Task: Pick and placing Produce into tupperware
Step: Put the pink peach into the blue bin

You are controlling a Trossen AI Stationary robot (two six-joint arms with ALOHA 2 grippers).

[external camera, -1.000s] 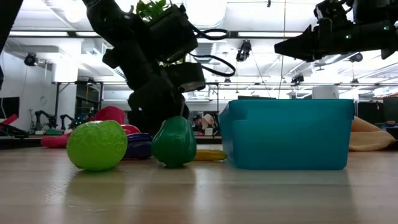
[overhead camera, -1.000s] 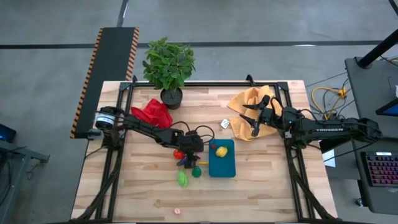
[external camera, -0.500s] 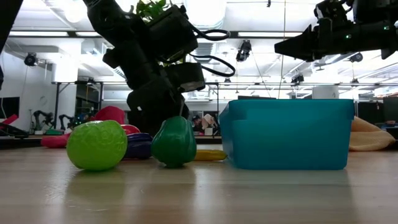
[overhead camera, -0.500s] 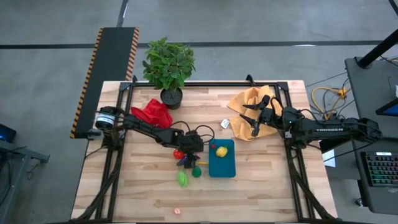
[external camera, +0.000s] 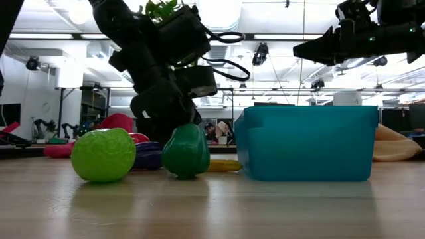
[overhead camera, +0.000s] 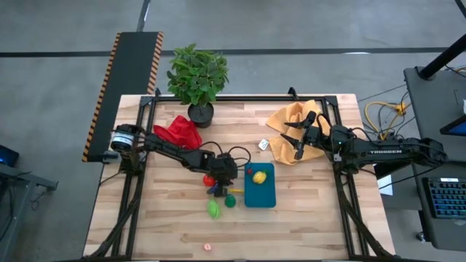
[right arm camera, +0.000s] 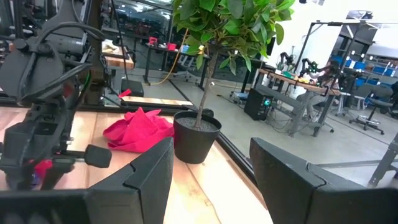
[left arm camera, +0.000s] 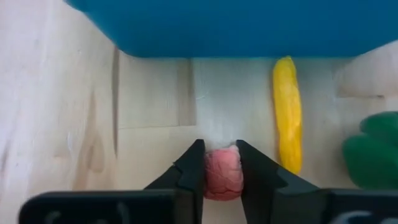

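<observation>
- Left end effector (left arm camera: 219,171) is closed on a red fruit (left arm camera: 222,177): in the left wrist view both fingers press the fruit's sides, low over the worktop (overhead camera: 167,218). In the high view it sits centre frame, just left of the blue container (overhead camera: 260,191).
- Right end effector (overhead camera: 296,138) waits upper right of the high view, over the yellow cloth (overhead camera: 280,120), well apart from the produce. Fingers about half open, nothing between them in the right wrist view.
- Done, as I read it: one yellow fruit (overhead camera: 258,177) and a small red one already in the container, near its top end in the high view.
- Left to do: the red fruit in the grip; a long yellow piece (left arm camera: 287,112) on the wood just beside the container wall; a purple piece (overhead camera: 216,190) below the left end effector; a dark green pepper (external camera: 186,152) and a light green fruit (external camera: 103,155) lower left of the container. Judgement: early, roughly two of seven in.
- Next move probably calls for a lift clear of the container rim, then a short carry to the right in the high view.
- Worktop: pale wood planks in a black frame. Red cloth (overhead camera: 178,132) and potted plant (overhead camera: 198,80) at upper left; a small white tag (overhead camera: 263,145) beside the yellow cloth; a tiny pink speck (overhead camera: 207,247) near the bottom edge.
- Room: grey concrete floor, a hazard-striped ramp (overhead camera: 120,91) at left, a keyboard (overhead camera: 445,198) on a side desk at right. Low view shows an open lab with ceiling lights and other rigs behind; a person visible.
</observation>
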